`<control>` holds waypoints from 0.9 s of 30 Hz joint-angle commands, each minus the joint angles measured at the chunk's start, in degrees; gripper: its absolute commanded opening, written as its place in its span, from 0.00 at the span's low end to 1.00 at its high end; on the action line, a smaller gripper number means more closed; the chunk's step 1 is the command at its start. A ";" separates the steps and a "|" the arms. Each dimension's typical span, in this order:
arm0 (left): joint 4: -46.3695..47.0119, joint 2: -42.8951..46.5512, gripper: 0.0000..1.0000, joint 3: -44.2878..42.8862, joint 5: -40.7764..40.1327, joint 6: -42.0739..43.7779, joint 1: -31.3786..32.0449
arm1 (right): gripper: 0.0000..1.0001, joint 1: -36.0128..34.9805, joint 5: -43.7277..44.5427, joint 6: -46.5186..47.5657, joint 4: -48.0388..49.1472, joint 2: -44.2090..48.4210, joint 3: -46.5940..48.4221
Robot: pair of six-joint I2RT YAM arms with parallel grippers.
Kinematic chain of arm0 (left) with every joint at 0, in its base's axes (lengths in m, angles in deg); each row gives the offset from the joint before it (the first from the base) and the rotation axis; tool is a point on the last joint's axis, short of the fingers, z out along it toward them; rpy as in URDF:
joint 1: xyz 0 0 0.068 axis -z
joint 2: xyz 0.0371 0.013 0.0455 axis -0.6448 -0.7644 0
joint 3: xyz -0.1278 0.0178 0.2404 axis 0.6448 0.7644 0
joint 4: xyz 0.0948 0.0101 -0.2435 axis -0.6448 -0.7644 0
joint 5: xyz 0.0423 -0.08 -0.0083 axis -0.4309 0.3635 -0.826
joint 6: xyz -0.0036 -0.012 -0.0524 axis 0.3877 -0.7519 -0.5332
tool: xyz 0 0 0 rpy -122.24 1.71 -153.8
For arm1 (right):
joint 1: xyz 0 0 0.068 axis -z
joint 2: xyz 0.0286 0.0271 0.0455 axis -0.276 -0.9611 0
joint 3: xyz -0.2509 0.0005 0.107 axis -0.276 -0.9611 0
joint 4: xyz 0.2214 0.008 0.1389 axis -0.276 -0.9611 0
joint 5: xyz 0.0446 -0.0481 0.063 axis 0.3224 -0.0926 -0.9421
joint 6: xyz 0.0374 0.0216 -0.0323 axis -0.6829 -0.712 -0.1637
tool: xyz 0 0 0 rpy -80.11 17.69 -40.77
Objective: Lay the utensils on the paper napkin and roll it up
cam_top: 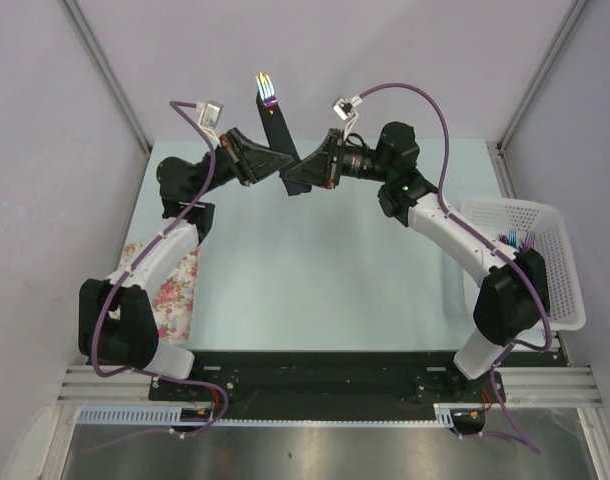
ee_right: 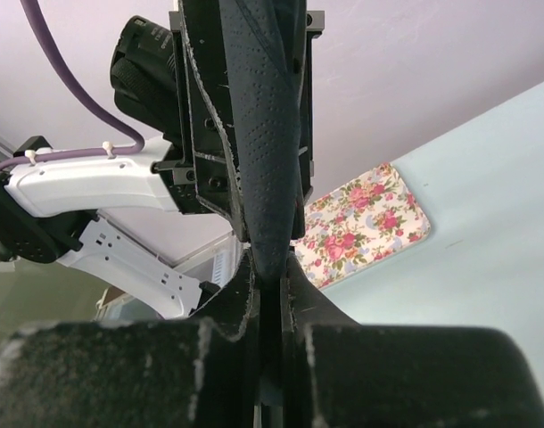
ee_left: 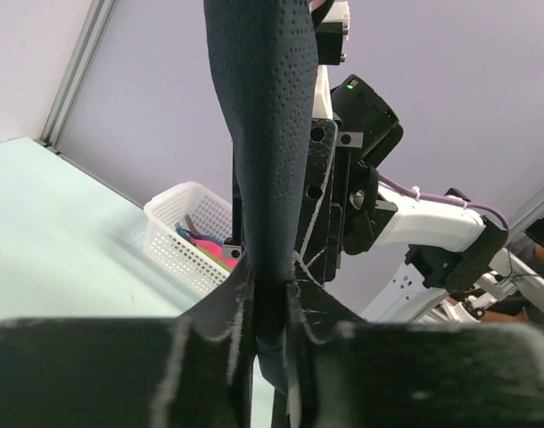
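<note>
1. The rolled paper napkin (ee_left: pixel 265 134) is matt black paper, embossed all over with fine dimples.
2. The utensils (cam_top: pixel 267 92) show glossy metal tines that catch the light.
3. The left gripper (ee_left: pixel 268 290) and right gripper (ee_right: pixel 270 281) have matt black plastic fingers, rough-edged and scored with pale scratches.
4. The bench (cam_top: pixel 315 270) is a smooth, matt pale-green surface, and a brushed metal plate (cam_top: pixel 305 455) lines its near side.
5. The basket (cam_top: pixel 560 218) is white latticed plastic, and the cloth (cam_top: pixel 180 290) is a soft floral print.
</note>
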 commanded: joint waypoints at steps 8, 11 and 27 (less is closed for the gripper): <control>-4.72 2.77 0.72 -0.56 -1.66 10.49 1.38 | 0.00 3.58 0.23 6.26 -6.67 6.97 0.96; -7.18 3.04 0.80 0.05 -1.66 13.04 1.38 | 0.00 5.42 0.05 8.28 -9.82 9.17 -0.27; -23.98 5.50 0.84 0.32 0.80 39.24 6.47 | 0.00 36.83 -2.49 37.70 -56.93 31.93 -11.33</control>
